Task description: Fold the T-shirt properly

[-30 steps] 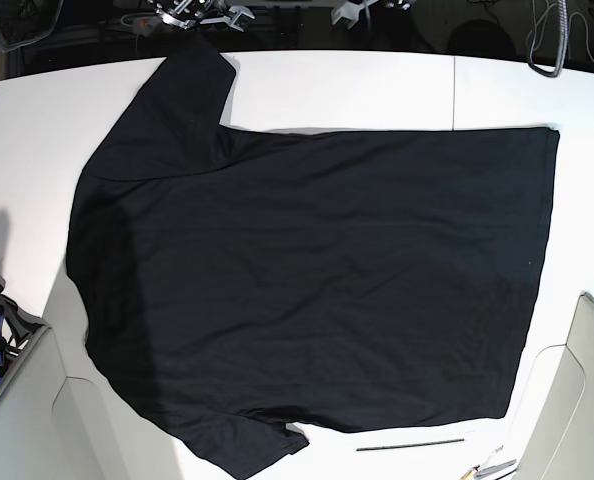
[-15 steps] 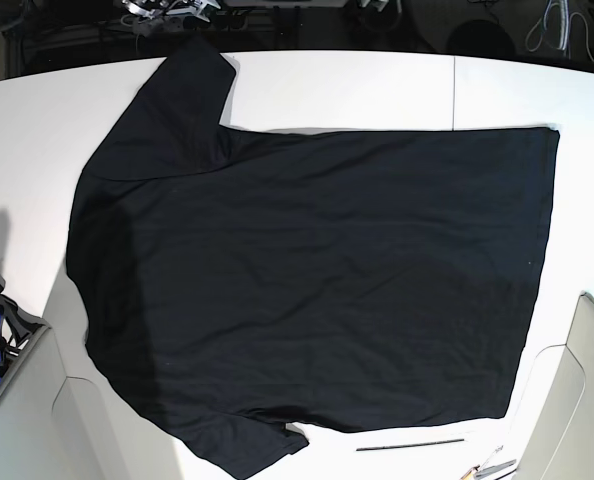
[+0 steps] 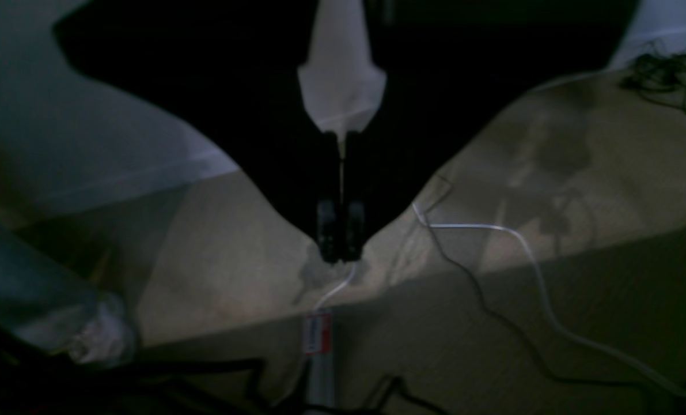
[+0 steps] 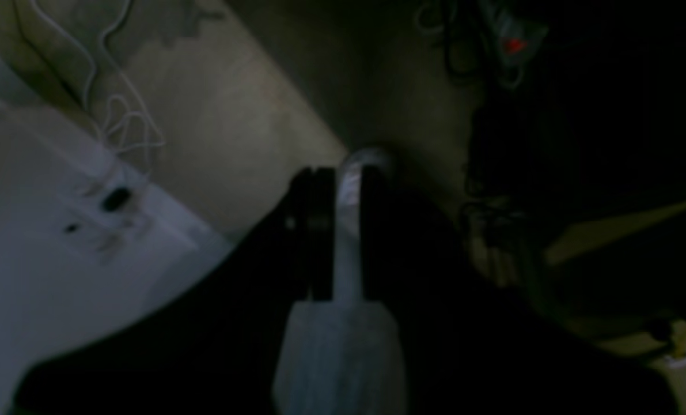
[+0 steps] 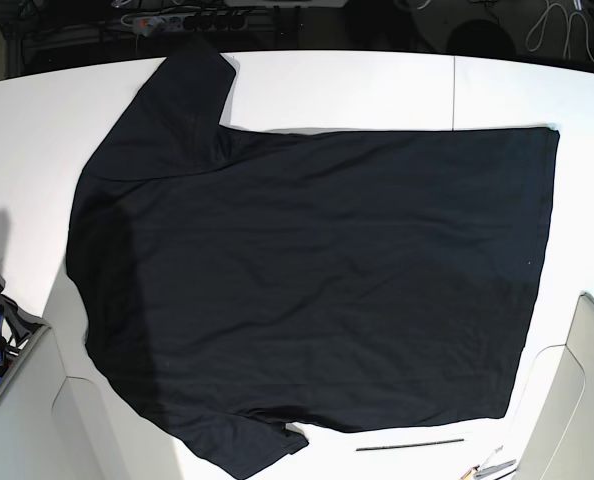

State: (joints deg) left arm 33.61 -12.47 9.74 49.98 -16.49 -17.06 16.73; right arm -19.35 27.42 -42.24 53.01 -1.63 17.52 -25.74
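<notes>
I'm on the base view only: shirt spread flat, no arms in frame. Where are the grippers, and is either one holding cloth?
Observer: Neither. The left gripper is shut on nothing, out past the edge of the table, above the floor.
Operator: And the right one?
Observer: The right gripper is empty too. Its jaws stand a narrow gap apart, also off the table over dim floor.
Operator: Anything below them that might snag?
Observer: A loose white cable lies on the floor just beyond the left gripper's tips.
</notes>
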